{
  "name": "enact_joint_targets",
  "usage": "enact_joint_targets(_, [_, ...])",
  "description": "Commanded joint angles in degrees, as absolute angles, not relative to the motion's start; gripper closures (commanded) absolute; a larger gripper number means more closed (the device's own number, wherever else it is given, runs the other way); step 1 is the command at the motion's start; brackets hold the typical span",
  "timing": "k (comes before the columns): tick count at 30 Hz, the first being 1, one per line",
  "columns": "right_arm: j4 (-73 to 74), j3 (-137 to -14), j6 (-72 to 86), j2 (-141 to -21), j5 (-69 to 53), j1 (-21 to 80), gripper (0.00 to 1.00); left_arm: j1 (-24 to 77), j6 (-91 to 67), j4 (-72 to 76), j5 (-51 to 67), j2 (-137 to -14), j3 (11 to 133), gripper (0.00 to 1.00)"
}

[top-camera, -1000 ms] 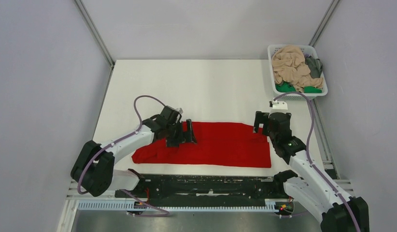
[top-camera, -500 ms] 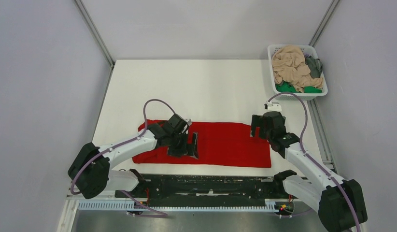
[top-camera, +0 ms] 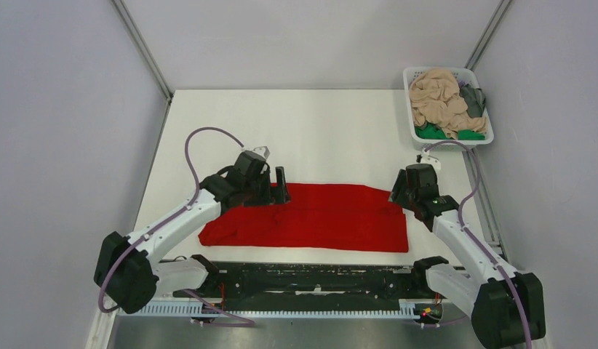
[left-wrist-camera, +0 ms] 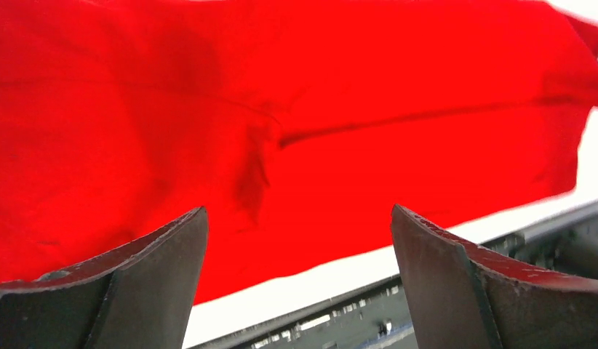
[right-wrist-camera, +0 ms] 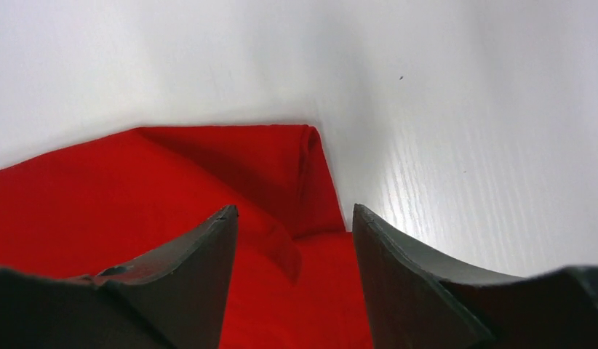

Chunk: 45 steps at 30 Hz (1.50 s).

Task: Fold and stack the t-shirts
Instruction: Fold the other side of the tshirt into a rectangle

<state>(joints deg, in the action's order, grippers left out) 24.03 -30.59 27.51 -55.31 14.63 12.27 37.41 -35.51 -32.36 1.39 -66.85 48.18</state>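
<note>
The red t-shirt (top-camera: 318,218) lies flat on the white table as a long folded strip near the front edge. My left gripper (top-camera: 279,190) is open and empty over the strip's far edge, left of centre. In the left wrist view the red cloth (left-wrist-camera: 296,109) fills the space above its gripper (left-wrist-camera: 297,209). My right gripper (top-camera: 397,194) is open and empty over the shirt's far right corner. The right wrist view shows that folded corner (right-wrist-camera: 209,174) between and ahead of the gripper (right-wrist-camera: 294,209). Peach (top-camera: 436,98), dark grey (top-camera: 473,98) and green (top-camera: 434,131) shirts sit in the basket.
The white slotted basket (top-camera: 449,143) stands at the table's far right corner. A black rail (top-camera: 311,276) runs along the near edge in front of the shirt. Grey walls close in the table on the left, right and back.
My left gripper has moved from over the shirt's near part back to its far edge. My right gripper has come down slightly, over the far right corner. The shirt has not moved.
</note>
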Motion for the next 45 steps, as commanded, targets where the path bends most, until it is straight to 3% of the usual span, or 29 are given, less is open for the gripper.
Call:
enact_joint_targets(1, [21.51,-32.12,29.19,-58.82,10.40,11.17,0.42,29.36,-35.71,-27.34,1.27,-70.88,47.55,0.00])
enact_joint_targets(10, [16.83,-30.97,28.19,-65.52,6.38,10.64,0.54,23.09,-37.42,-23.46,2.46,-76.58,41.99,0.00])
enact_joint_targets(24, [11.40,-28.09,27.97,-69.80,6.46,9.93,0.56,20.52,-37.05,-22.15,1.23,-79.16,40.04,0.00])
enact_joint_targets(32, [3.16,-27.95,26.94,-69.01,8.46,9.71,0.83,19.59,-36.94,-22.92,0.22,-78.73,39.83,0.00])
enact_joint_targets(38, [6.76,-33.72,12.96,-68.28,15.72,9.65,0.85,18.63,-37.02,-23.53,-1.59,-78.58,39.58,0.00])
enact_joint_targets(44, [11.94,-35.56,1.39,-66.43,19.54,9.75,0.79,17.98,-37.10,-23.87,-1.84,-78.76,39.49,0.00])
enact_joint_targets(45, [12.03,-35.18,0.58,-65.42,18.69,9.70,0.73,18.01,-37.14,-24.03,-1.77,-78.86,39.55,0.00])
